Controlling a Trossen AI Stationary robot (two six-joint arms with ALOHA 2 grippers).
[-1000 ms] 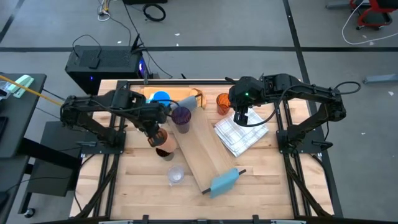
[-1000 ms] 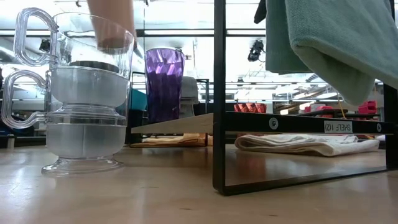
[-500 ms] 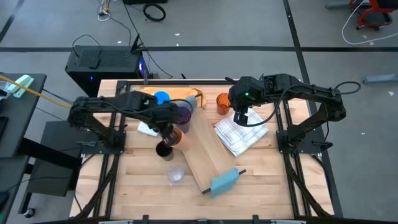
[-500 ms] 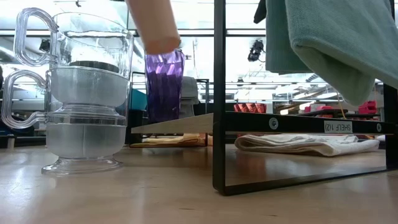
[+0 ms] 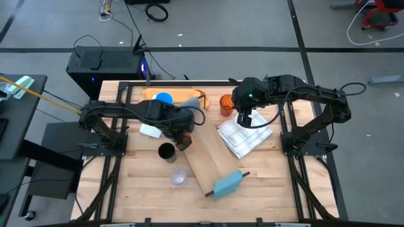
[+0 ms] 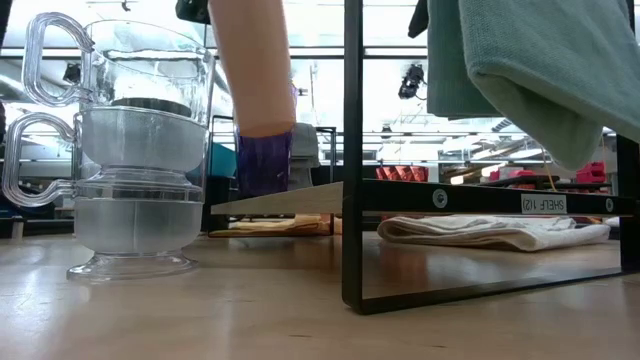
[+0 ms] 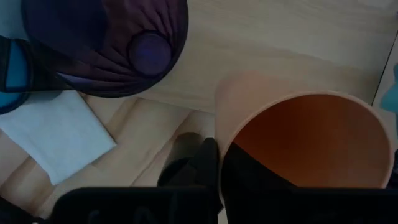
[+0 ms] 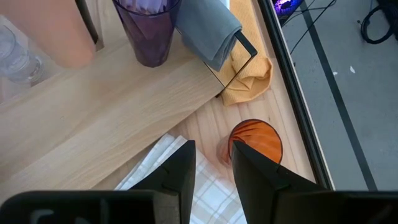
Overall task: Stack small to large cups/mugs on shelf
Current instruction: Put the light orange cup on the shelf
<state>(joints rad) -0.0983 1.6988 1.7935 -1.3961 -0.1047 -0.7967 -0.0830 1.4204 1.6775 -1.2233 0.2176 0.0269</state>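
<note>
I have the left gripper (image 5: 182, 133) clamped on the rim of an orange cup (image 7: 305, 146), held over the upper end of the shelf (image 5: 208, 151), just beside the purple tumbler (image 7: 106, 43) standing there. In the low view the cup (image 6: 252, 70) hangs in front of the tumbler (image 6: 264, 160). Black cup (image 5: 166, 152) sits on the table left of the shelf, clear glass (image 5: 178, 178) below it, blue mug (image 5: 163, 98) at the far edge. Right gripper (image 8: 212, 163) hovers over the checked cloth (image 5: 243, 135), fingers slightly apart, empty, near the second orange cup (image 8: 255, 140).
</note>
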